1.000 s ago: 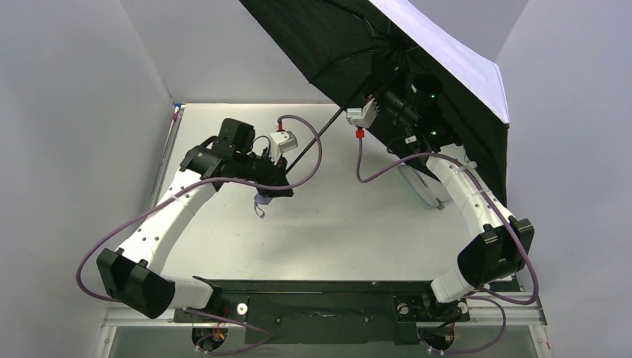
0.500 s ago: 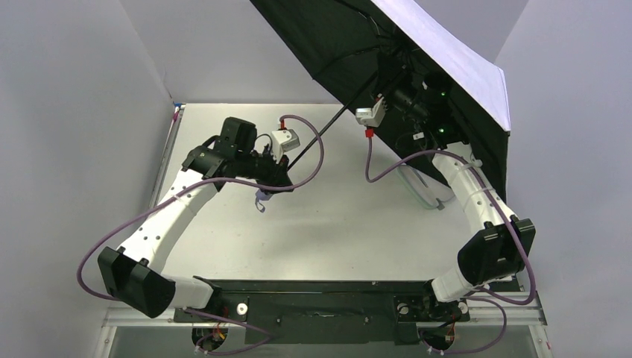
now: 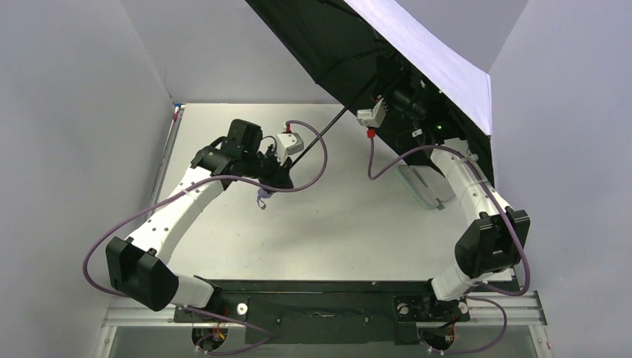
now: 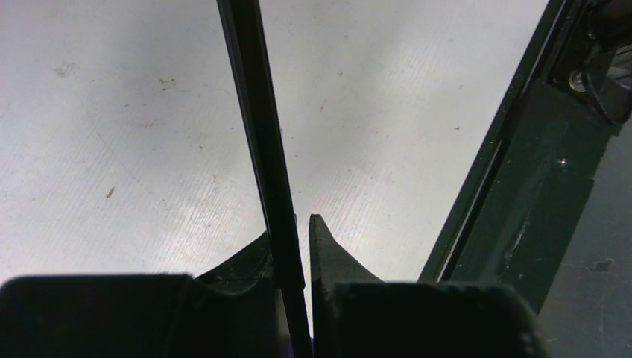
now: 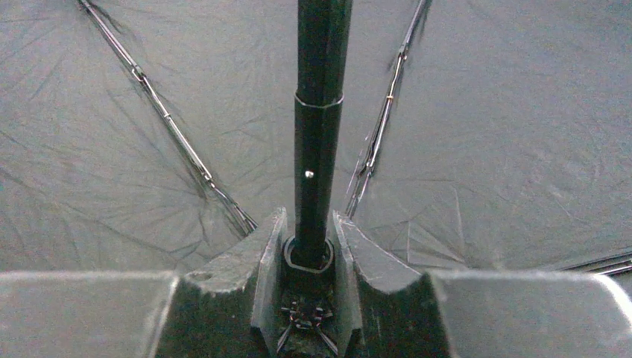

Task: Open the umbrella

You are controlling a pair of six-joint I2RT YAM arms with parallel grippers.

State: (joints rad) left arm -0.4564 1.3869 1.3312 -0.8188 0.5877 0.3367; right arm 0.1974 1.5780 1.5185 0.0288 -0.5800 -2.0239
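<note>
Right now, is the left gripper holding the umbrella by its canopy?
No, the left gripper is shut on the thin black shaft.

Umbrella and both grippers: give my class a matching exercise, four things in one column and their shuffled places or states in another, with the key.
Column one
1. left gripper
2. right gripper
3. umbrella canopy
4. wrist loop

Column two
A. spread open, tilted, black underside showing
B. shut on the thin shaft, over the table
C. dangling below the left gripper
D. shut on the thicker shaft section, close under the canopy

Pairs: 1-B, 2-D, 3-A, 4-C
</note>
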